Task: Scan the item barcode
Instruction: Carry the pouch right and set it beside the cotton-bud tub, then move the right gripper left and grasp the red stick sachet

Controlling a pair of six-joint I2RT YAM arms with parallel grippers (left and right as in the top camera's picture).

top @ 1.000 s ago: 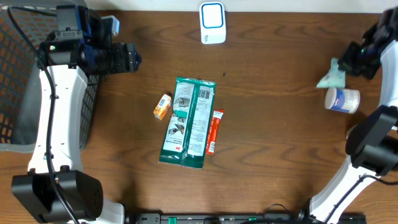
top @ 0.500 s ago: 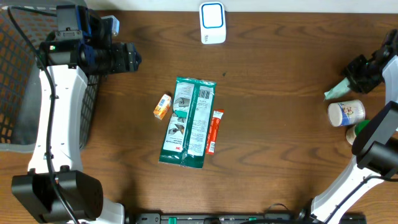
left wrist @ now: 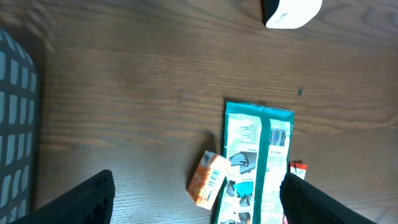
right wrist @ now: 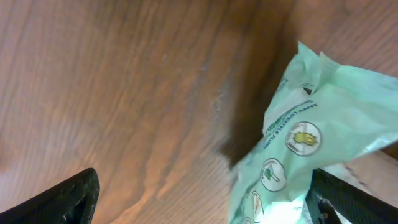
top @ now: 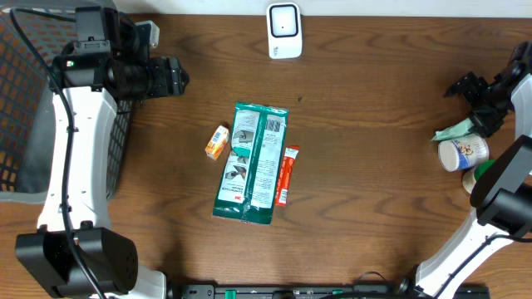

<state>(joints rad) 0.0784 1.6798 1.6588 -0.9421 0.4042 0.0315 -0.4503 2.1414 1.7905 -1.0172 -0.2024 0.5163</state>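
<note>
Dark wood-grain bench [top: 374,208], matte and flat, seen from above. At far left sits a grey plastic basket [top: 17,100]. Beside it my left tool [top: 166,79] hangs with its fingers spread wide, holding nothing. Top centre stands the white scanner [top: 284,31], a smooth rounded plastic block.

Mid-bench lie a small orange carton [top: 217,142], a long teal film pack [top: 252,163] lying flat with a barcode on its upper face, and a slim red stick sachet [top: 287,175], all just beside one another.

At far right my right tool [top: 475,101] is splayed wide and empty above a pale green crinkled pouch [top: 453,131], just beside a white round tub [top: 463,153]. I take the pouch as the item in hand. I would lift straight up, so no finger snags its soft film.
</note>
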